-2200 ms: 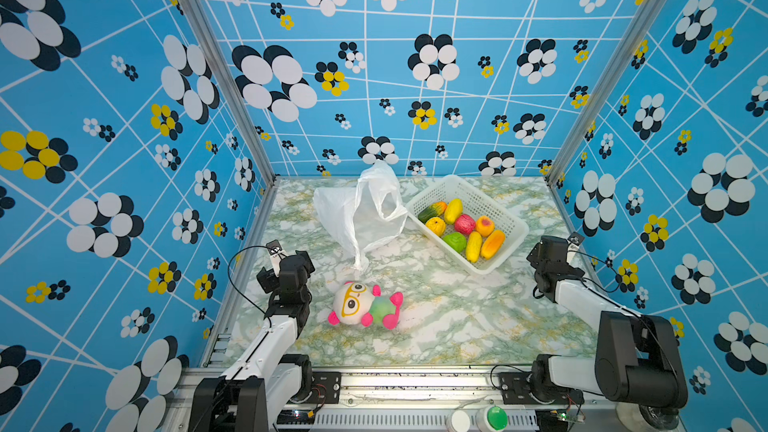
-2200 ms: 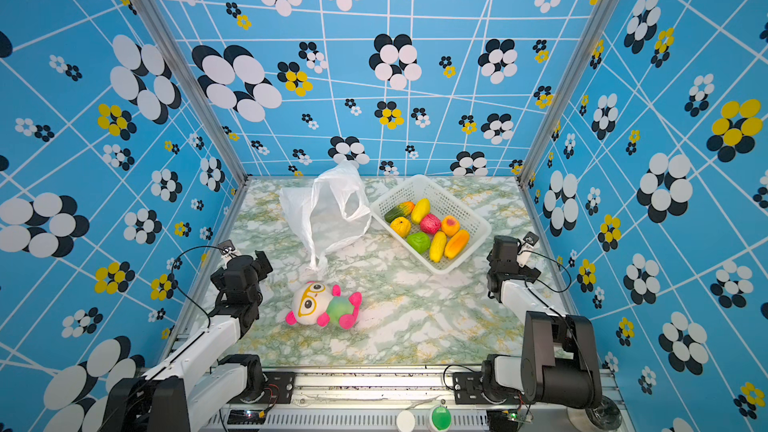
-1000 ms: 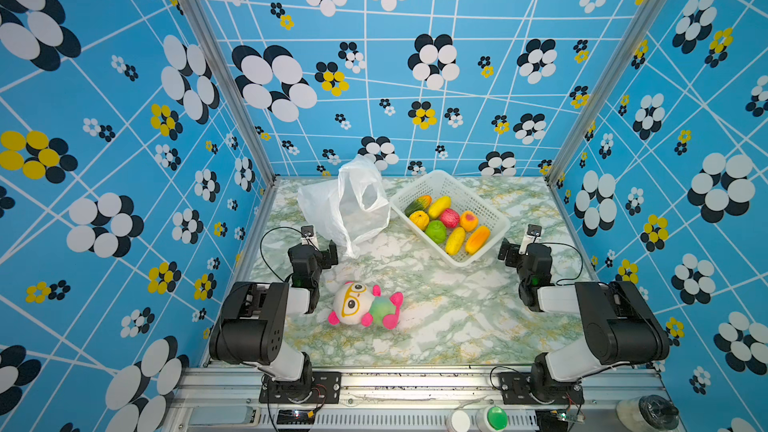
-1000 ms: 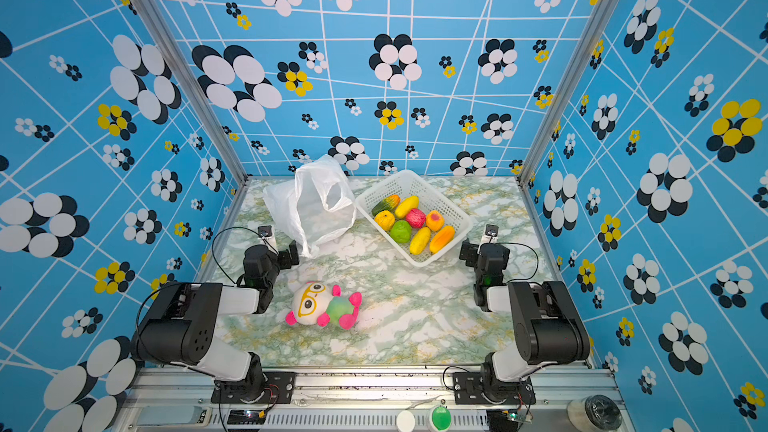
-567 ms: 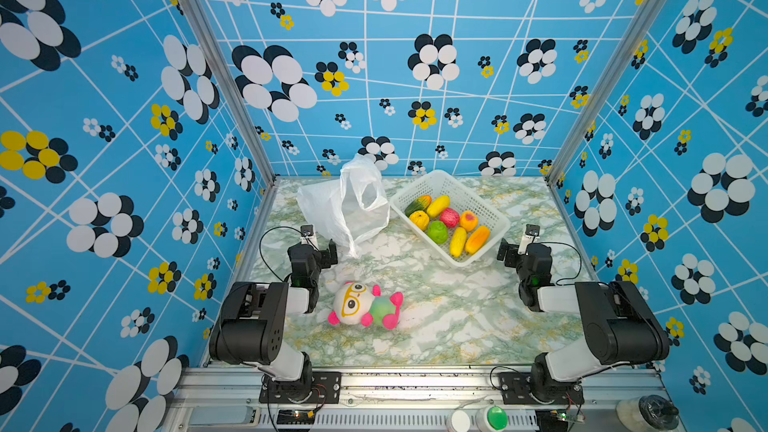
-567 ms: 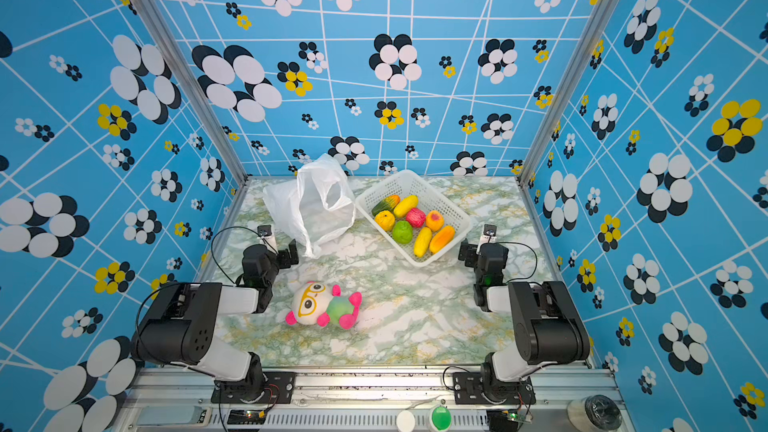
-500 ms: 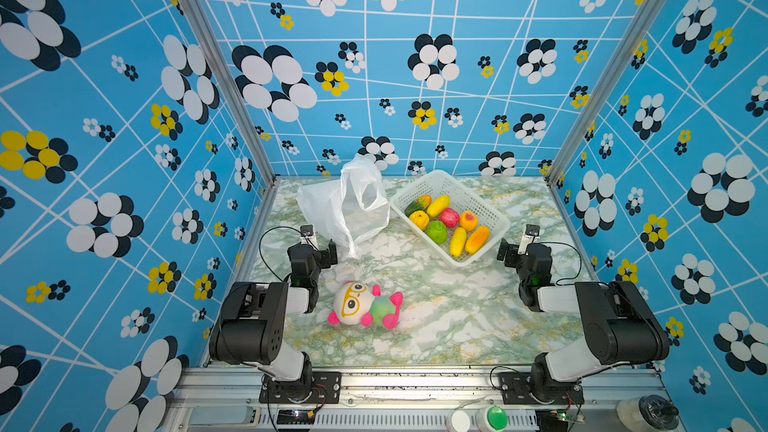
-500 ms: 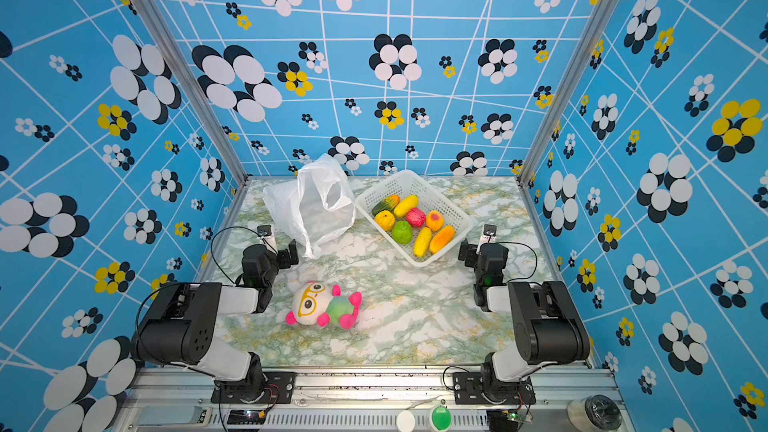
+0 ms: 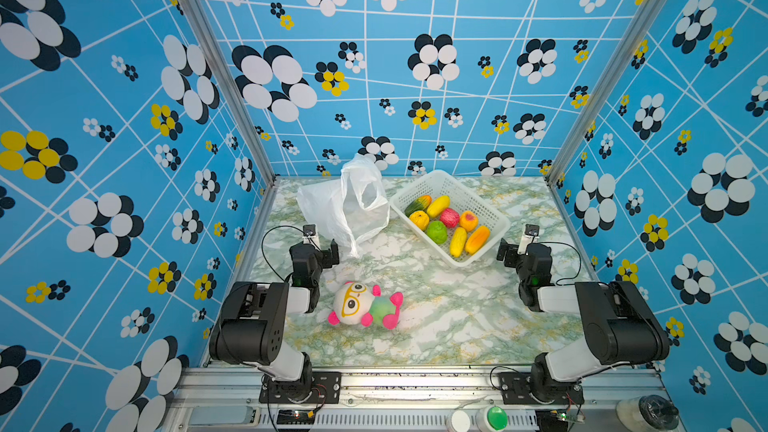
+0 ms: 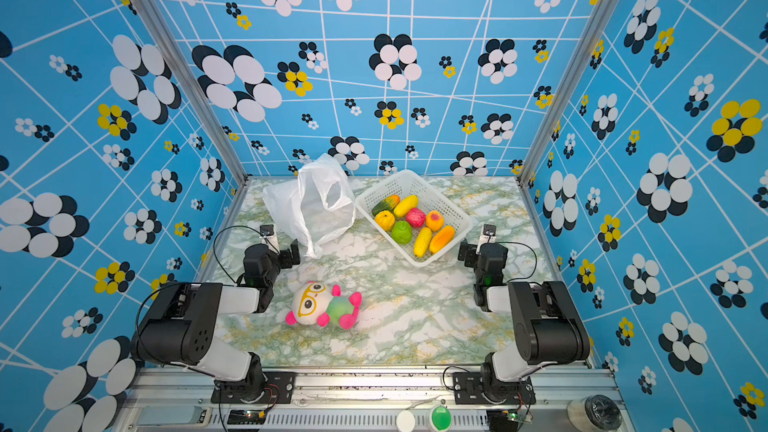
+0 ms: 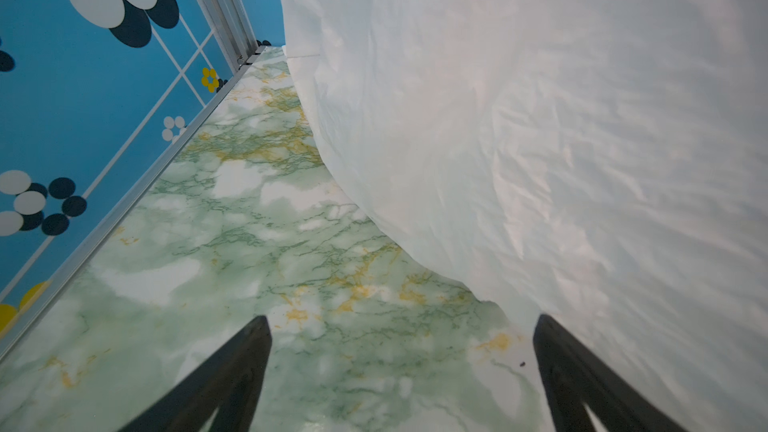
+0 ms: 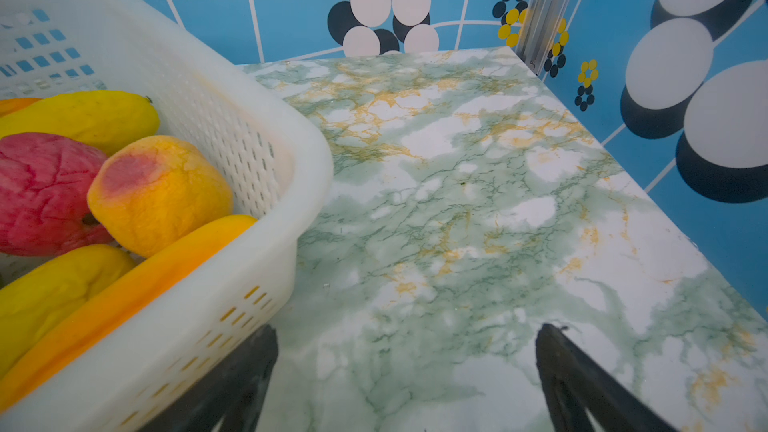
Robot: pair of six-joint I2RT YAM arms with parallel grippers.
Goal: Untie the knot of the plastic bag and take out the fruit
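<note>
Top views: marbled green-white desk [image 9: 457, 317] [image 10: 415, 326] inside blue flower-print walls.

The plastic bag [image 9: 349, 209] [image 10: 311, 205] lies crumpled at approx 10–11 o'clock on the desk. It's thin and see-through white, w/ one handle loop standing up open and its mouth slack. Its lower tip trails toward the left arm.

The fruit [image 9: 449, 218] [image 10: 415, 217] is all in the white perforated basket [image 9: 478, 197] [image 10: 449, 201] at approx 1 o'clock, just beside the bag on the bag's 3 o'clock side. I count eight pcs: dark green, 2 yellow, orange-yellow, pink-red, orange w/ red blush, green, long orange.

Left pincer [image 9: 322, 251] [image 10: 289, 254] sits low at 9 o'clock. Its jaws are spread wide w/ only bare desk btw them. The left wrist view [image 11: 401, 322] has the bag [image 11: 540, 139] filling the frame just beside one finger [image 11: 582, 380]. Can't tell if they touch.

Right pincer [image 9: 517, 251] [image 10: 478, 252] sits low at 3 o'clock. It's also spread wide and clamps nothing. In the right wrist view [image 12: 407, 328] one finger sits right by the basket [image 12: 291, 184] corner, w/ pink-red, blushed orange and yellow fruit [image 12: 158, 193] inside.

A plush doll [image 9: 365, 305] [image 10: 322, 305] lies on its side at approx 7 o'clock, well apart from bag and basket. It's white, green and pink w/ yellow glasses.
</note>
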